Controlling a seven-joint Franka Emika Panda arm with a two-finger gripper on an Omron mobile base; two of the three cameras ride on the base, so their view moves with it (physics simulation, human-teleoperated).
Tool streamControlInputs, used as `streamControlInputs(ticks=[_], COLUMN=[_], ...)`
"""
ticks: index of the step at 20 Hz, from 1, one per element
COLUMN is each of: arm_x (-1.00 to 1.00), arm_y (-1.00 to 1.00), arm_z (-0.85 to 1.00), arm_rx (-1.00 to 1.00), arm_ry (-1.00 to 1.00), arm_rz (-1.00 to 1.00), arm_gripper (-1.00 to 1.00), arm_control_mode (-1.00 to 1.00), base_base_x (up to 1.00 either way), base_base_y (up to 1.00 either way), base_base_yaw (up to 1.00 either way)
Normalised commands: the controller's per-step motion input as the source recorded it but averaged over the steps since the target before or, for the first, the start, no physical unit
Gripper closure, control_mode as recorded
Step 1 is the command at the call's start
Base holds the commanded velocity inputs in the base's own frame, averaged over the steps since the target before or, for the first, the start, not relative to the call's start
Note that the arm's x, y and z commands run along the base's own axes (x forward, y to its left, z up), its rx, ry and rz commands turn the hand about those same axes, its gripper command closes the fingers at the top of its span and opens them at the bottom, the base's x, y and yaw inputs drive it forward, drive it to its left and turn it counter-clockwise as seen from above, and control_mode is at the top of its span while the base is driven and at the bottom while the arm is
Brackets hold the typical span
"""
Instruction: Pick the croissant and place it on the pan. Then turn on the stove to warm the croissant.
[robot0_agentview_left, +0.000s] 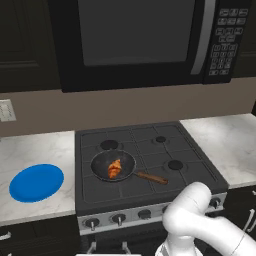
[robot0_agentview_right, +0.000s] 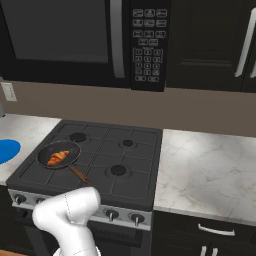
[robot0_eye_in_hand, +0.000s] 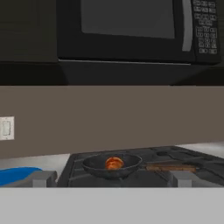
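Note:
The golden croissant (robot0_agentview_left: 114, 169) (robot0_agentview_right: 58, 158) (robot0_eye_in_hand: 114, 163) lies inside the dark pan (robot0_agentview_left: 100, 162) (robot0_agentview_right: 71, 148) (robot0_eye_in_hand: 94, 165). The pan rests on the front left burner of the black stove (robot0_agentview_left: 150, 145) (robot0_agentview_right: 112, 150) (robot0_eye_in_hand: 153, 175), and its wooden handle (robot0_agentview_left: 151, 177) points toward the front right. Round knobs (robot0_agentview_left: 119, 218) (robot0_agentview_right: 111, 215) line the silver front strip. My gripper (robot0_eye_in_hand: 113, 179) is low in front of the stove, level with the pan and looking at it. It is open, with its fingertips (robot0_eye_in_hand: 43, 178) wide apart and nothing between them. My white arm (robot0_agentview_left: 192, 215) folds down before the knobs.
A flat blue plate (robot0_agentview_left: 36, 182) (robot0_agentview_right: 7, 150) (robot0_eye_in_hand: 17, 175) lies on the marble counter (robot0_agentview_left: 35, 150) left of the stove. More counter (robot0_agentview_right: 210, 170) runs to the right. A black microwave (robot0_agentview_left: 135, 40) (robot0_agentview_right: 75, 40) (robot0_eye_in_hand: 127, 26) hangs above. A wall outlet (robot0_agentview_left: 6, 110) (robot0_eye_in_hand: 6, 127) is on the left.

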Motion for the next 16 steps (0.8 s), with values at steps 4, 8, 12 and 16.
streamControlInputs(ticks=[4, 8, 12, 16], arm_x=[0.29, 0.37, 0.3, 0.23], arm_y=[0.0, 0.04, 0.23, 0.31], arm_z=[-0.43, -0.4, -0.35, -0.38], arm_rx=[0.0, 0.0, -0.01, -0.01], arm_ry=[-0.07, -0.01, 0.0, 0.0], arm_rz=[0.0, 0.0, -0.01, -0.04], arm_gripper=[-1.0, -1.0, -1.0, -1.0], arm_control_mode=[-1.0, -1.0, -1.0, -1.0], base_base_x=[0.0, 0.0, 0.0, 0.0], base_base_y=[0.0, 0.0, 0.0, 0.0], base_base_yaw=[0.0, 0.0, 0.0, 0.0])
